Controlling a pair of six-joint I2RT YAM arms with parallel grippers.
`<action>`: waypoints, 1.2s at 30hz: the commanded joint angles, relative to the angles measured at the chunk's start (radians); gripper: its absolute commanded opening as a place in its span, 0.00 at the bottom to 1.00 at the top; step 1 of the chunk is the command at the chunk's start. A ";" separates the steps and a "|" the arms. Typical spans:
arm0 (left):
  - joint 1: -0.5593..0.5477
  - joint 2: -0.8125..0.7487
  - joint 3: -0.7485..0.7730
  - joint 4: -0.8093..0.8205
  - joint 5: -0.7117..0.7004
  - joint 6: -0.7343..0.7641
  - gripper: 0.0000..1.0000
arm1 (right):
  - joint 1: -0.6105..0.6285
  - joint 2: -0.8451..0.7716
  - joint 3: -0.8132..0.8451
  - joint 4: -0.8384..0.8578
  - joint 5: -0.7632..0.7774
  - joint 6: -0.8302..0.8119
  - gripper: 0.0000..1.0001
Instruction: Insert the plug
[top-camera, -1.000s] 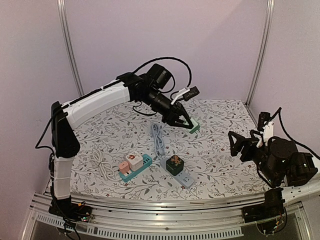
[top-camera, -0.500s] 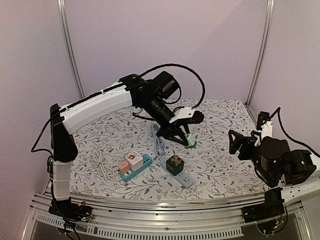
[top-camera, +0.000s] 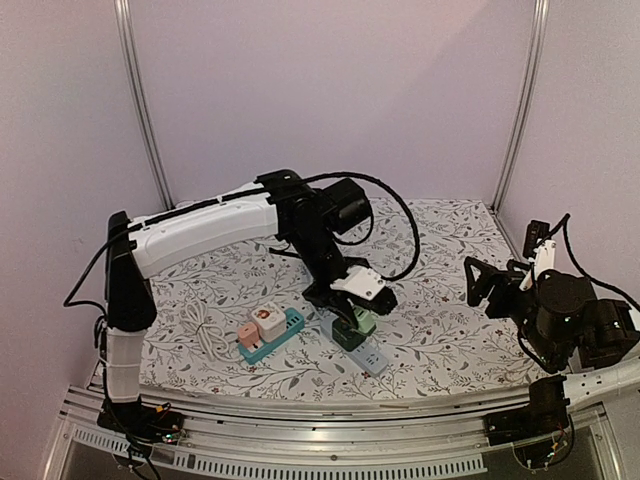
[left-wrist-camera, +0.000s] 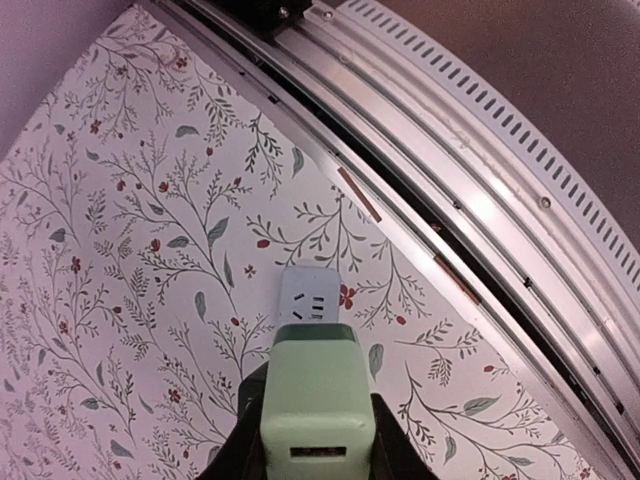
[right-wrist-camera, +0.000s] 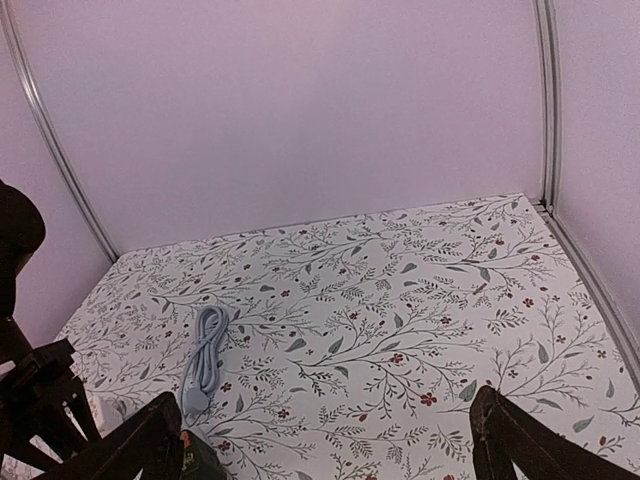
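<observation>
My left gripper (top-camera: 360, 318) is shut on a pale green plug adapter (left-wrist-camera: 312, 395) and holds it well above the grey power strip (top-camera: 370, 355). In the left wrist view the strip's free socket (left-wrist-camera: 309, 297) shows just beyond the adapter. A dark green cube adapter (top-camera: 346, 334) sits in the same strip, partly hidden by my left gripper. My right gripper (right-wrist-camera: 325, 440) is open and empty, raised at the right side of the table, its fingers (right-wrist-camera: 515, 440) wide apart.
A teal power strip (top-camera: 272, 335) with a pink and a white adapter lies left of the grey one. A white coiled cable (top-camera: 205, 330) lies at the left. A light blue coiled cable (right-wrist-camera: 203, 362) lies behind. The metal table rail (left-wrist-camera: 500, 220) runs close by the strip.
My left arm has carried the green adapter from the back of the table forward and down, to well above the grey power strip. My right arm has barely moved.
</observation>
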 joint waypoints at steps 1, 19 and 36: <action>-0.069 0.057 0.006 -0.041 -0.138 0.073 0.00 | 0.007 -0.026 -0.002 -0.016 -0.019 -0.020 0.99; -0.144 0.259 0.148 -0.059 -0.335 0.063 0.00 | 0.006 -0.039 -0.007 -0.010 -0.045 -0.048 0.99; -0.161 0.291 0.157 -0.031 -0.326 0.078 0.00 | 0.006 -0.035 -0.008 0.000 -0.054 -0.064 0.99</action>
